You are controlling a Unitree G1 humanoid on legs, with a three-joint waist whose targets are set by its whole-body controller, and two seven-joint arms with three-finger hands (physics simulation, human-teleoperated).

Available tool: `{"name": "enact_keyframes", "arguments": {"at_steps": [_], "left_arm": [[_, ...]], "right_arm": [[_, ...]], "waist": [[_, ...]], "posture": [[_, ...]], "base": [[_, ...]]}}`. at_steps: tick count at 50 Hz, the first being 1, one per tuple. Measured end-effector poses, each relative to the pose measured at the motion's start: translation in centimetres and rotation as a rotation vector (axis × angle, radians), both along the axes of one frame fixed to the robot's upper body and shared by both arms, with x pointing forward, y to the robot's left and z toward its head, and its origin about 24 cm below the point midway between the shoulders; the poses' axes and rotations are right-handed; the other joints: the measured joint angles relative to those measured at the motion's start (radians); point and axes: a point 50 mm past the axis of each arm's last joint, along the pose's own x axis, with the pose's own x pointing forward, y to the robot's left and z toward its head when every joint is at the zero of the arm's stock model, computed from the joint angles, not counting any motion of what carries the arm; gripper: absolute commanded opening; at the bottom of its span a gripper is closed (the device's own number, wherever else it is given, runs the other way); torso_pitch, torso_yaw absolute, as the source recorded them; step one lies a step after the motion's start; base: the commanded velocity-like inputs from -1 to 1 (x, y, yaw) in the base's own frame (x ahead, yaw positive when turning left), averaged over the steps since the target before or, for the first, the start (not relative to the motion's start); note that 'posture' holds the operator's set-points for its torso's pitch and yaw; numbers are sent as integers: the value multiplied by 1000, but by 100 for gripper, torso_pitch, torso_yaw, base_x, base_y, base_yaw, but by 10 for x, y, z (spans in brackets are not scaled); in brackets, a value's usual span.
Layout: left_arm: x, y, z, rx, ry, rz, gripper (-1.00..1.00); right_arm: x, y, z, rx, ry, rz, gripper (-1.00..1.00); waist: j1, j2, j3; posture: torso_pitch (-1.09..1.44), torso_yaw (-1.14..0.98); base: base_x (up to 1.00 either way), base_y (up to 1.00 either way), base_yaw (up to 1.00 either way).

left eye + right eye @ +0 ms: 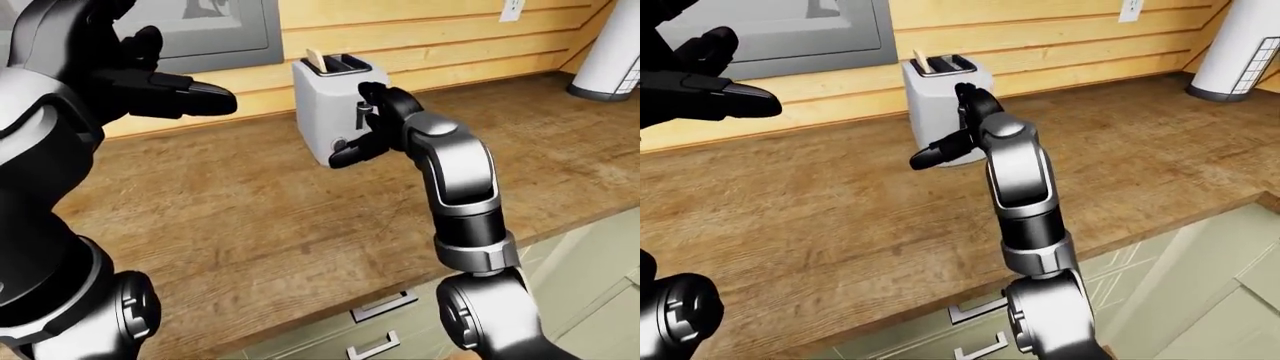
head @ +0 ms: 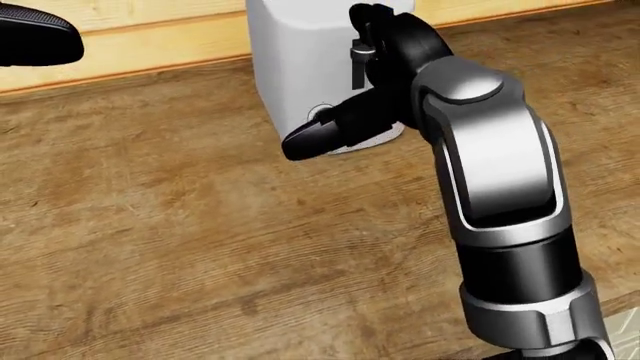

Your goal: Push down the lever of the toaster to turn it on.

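The toaster (image 1: 328,105), white, is set upright on the wooden tabletop (image 1: 250,217) close to the plank wall (image 1: 430,37), approx. centre-top of the left-eye view. A slice of bread (image 1: 316,57) is seen sticking out of the top slot. The lever (image 2: 357,57) is found on the toaster's end face, high in its vertical slot, w/ a round knob (image 2: 320,114) low on the same face.

The right hand (image 2: 375,75) is held against that end face. The black palm is placed right at the lever, seemingly touching it, though actual contact can't be confirmed as the hand partly covers the slot. One of the fingers (image 2: 315,137) is stretched out down and to the left of the head view, across the toaster's lower corner, just beside the knob. The fingers are spread, not curled; nothing is gripped.

The left hand (image 1: 165,94) is held up well apart from the toaster, at upper left of the left-eye view, fingers extended and nothing held.

Further out: a dark-framed panel (image 1: 215,30) is mounted on the wall at upper left, an outlet (image 1: 512,9) at top right, and a white cylinder (image 1: 610,52) is stood on the tabletop's far right. Pale cabinet drawers (image 1: 380,330) are seen below the tabletop edge.
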Motion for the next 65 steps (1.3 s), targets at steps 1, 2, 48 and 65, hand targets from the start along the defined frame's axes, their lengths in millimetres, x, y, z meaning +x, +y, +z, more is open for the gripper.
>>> {"name": "enact_keyframes", "arguments": {"at_steps": [1, 2, 48, 65], "left_arm": [[0, 0, 0, 0, 0, 0, 100], [0, 0, 0, 0, -1, 0, 100], [2, 2, -4, -9, 9, -1, 100], [0, 2, -2, -10, 1, 1, 100]], "right_arm": [[0, 0, 1, 0, -3, 1, 100], [-1, 1, 3, -1, -6, 2, 100], [22, -1, 24, 11, -40, -20, 100], [36, -5, 2, 23, -48, -24, 100]], "waist": [[0, 0, 0], [1, 0, 1], [2, 1, 0], [0, 0, -17]], "posture": [[-26, 0], [-26, 0], [-26, 0], [-26, 0]], "base": [[0, 0, 0], [0, 0, 0], [0, 0, 0], [0, 0, 0]]}}
